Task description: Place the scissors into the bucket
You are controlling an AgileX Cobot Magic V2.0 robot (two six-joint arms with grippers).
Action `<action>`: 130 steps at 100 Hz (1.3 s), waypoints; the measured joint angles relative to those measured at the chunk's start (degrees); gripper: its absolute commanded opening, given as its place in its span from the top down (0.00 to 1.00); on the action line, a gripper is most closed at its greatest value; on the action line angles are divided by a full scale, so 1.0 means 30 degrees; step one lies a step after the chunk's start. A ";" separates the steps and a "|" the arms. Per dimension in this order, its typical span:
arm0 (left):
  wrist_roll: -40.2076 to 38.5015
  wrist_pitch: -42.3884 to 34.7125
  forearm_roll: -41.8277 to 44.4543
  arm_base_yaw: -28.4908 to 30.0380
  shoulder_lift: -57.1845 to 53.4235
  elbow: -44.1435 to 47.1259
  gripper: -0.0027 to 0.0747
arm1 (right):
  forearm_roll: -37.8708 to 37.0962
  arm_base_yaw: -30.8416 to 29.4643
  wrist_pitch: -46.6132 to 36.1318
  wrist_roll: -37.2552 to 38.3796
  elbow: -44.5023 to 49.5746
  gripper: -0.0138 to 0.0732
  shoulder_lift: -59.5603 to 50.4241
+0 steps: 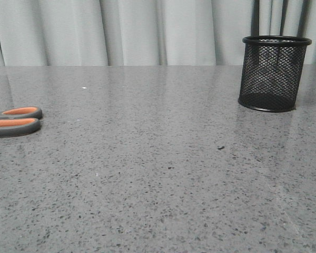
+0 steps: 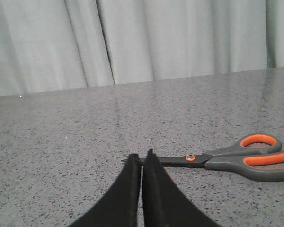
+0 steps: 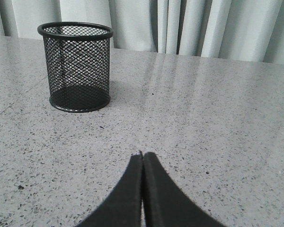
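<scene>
The left gripper is seen with its fingers pressed together and nothing held between them; its tips are set low over the table, just at the blade end of the scissors. The scissors are laid flat on the table, blades closed, with the orange-lined handle loops turned away from the fingertips. In the front view only those loops are shown, at the far left edge, so the scissors are judged to be on the left arm's side and a pickup by that arm is suggested. The jaws would have to be parted before any grasp could be made.

The right gripper is likewise closed and empty, held low and level over bare table, with the bucket well ahead of it. The bucket is stood upright on the right side of the table, mouth up and nothing seen inside, well apart from the scissors. The task is judged not yet begun. Neither arm is visible in the front view
</scene>
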 measured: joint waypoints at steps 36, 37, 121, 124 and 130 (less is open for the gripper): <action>0.0000 0.0000 0.0000 0.0000 0.0000 0.0000 0.99 | 0.0000 0.0000 0.0000 0.0000 0.0000 0.92 0.0000; 0.0000 0.0000 0.0000 0.0000 0.0000 0.0000 0.99 | 0.0000 0.0000 0.0000 0.0000 0.0000 0.92 0.0000; 0.0000 -0.0162 -0.0048 0.0000 0.0000 0.0000 0.99 | 0.0000 0.0000 0.0000 0.0000 0.0000 0.92 0.0000; 0.0000 -0.0162 -0.0223 0.0000 0.0000 0.0000 0.99 | 0.0057 0.0000 -0.0039 0.0000 0.0000 0.92 0.0000; 0.0000 -0.0162 -0.0754 0.0000 0.0000 -0.0033 0.99 | 0.0666 0.0000 -0.0171 0.0000 0.0000 0.92 0.0000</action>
